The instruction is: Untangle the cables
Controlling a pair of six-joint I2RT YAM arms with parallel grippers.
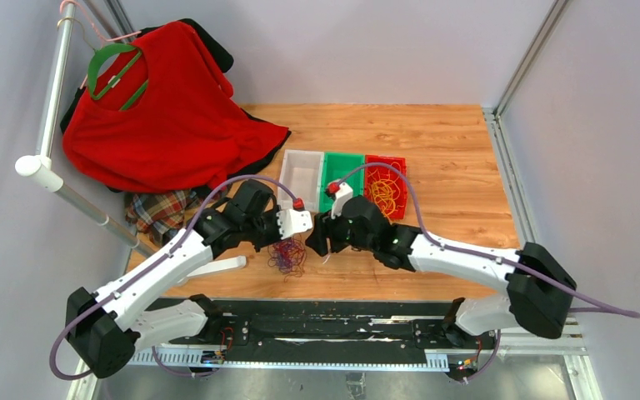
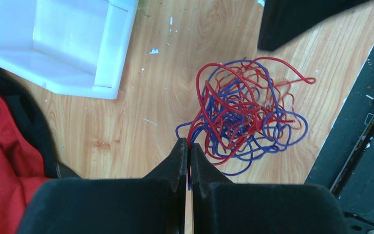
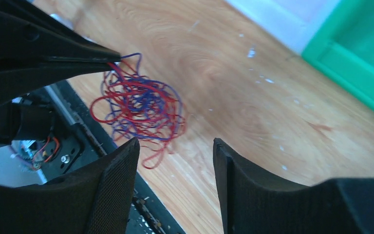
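Note:
A tangle of thin red and blue-purple cables (image 1: 287, 257) (image 2: 246, 114) (image 3: 139, 107) hangs from my left gripper over the wood near the table's front edge. My left gripper (image 1: 294, 241) (image 2: 189, 145) is shut on strands at the tangle's edge; a red and a blue strand run between its tips. In the right wrist view its black fingers (image 3: 53, 53) pinch the strands at the upper left. My right gripper (image 1: 316, 243) (image 3: 175, 144) hovers just right of the tangle, open, with nothing between its fingers. Yellow-orange cables (image 1: 383, 196) lie coiled in the red bin (image 1: 401, 161).
A white bin (image 1: 302, 156) (image 2: 68, 44), a green bin (image 1: 346, 157) (image 3: 360, 53) and the red bin stand in a row behind the grippers. A red shirt (image 1: 167, 117) on a green hanger and a plaid cloth (image 1: 162, 208) fill the back left. A black rail (image 2: 365, 126) borders the table's front edge.

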